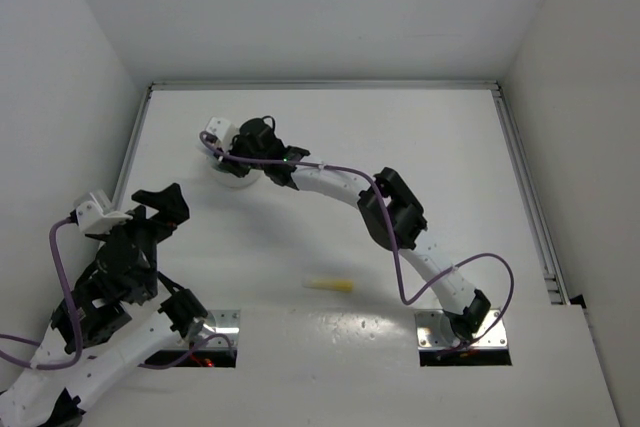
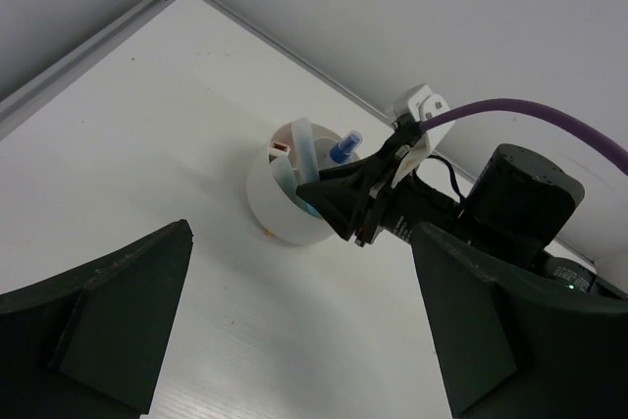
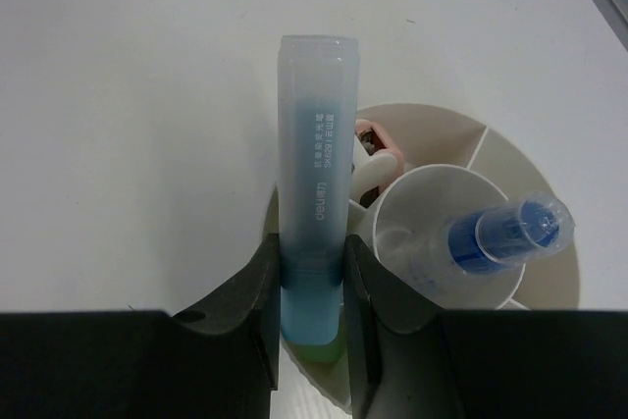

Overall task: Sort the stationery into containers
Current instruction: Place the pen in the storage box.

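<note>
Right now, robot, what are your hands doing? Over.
Left hand open, empty, hanging back. Right hand shut on light blue marker, at the white dish. Yellow marker loose on the table. Nothing in the way.

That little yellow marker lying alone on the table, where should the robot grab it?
Mid-barrel, straight down from above. The yellow marker lies flat on the table with bare surface along both long sides, so its narrow width can be straddled there. The open left pincer is free for it.
</note>
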Controlling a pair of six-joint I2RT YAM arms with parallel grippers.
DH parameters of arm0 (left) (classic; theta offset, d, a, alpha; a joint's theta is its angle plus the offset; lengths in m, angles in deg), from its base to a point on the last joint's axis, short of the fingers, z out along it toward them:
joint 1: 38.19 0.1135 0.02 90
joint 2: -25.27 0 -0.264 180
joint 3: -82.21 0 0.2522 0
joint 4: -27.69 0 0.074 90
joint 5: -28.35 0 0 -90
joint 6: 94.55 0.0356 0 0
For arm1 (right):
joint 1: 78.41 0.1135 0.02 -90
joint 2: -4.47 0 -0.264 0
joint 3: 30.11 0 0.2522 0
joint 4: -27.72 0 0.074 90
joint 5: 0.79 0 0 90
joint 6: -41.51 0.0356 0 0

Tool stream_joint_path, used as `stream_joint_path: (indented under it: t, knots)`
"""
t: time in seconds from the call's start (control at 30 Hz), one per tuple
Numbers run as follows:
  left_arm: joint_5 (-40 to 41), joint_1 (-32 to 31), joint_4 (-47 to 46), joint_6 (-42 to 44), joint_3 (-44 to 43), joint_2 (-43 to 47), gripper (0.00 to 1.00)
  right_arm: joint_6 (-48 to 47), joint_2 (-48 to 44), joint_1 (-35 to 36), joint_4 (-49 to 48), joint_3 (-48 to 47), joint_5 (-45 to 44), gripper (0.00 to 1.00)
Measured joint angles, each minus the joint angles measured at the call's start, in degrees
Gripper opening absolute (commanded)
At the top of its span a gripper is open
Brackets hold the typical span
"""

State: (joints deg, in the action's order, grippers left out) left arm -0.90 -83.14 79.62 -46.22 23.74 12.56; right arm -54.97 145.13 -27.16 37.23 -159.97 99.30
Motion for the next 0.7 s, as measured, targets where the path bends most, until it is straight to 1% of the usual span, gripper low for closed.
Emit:
stream_joint_path:
  t: [0.1,0.13,0.23,0.27,0.33,0.37,0.5,0.67,0.7]
  knots:
    - [0.0,0.0,0.0,-0.2,0.0,0.2,1.00,-0.2,0.0,0.0,0.1,0.4,0.0,0.14]
    - [0.0,0.0,0.0,-0.2,0.0,0.2,1.00,-0.4,0.0,0.0,0.0,0.4,-0.1,0.19]
    - [0.0,0.0,0.0,-0.4,0.0,0.2,1.00,-0.8,0.0,0.0,0.0,0.4,-0.1,0.26]
    - [0.0,0.0,0.0,-0.4,0.0,0.2,1.00,-0.9,0.0,0.0,0.0,0.5,-0.1,0.31]
    - [0.0,0.0,0.0,-0.4,0.0,0.2,1.00,-1.0,0.0,0.0,0.0,0.6,0.0,0.35]
    - [0.0,0.0,0.0,-0.4,0.0,0.2,1.00,-1.0,0.0,0.0,0.0,0.8,0.0,0.39]
    - [0.1,0.0,0.0,-0.4,0.0,0.2,1.00,-1.1,0.0,0.1,0.0,0.9,0.0,0.45]
    - [0.1,0.0,0.0,-0.4,0.0,0.2,1.00,-1.1,0.0,0.3,0.0,1.0,0.0,0.45]
    - [0.1,0.0,0.0,-0.4,0.0,0.2,1.00,-1.1,0.0,0.3,0.0,1.0,0.0,0.44]
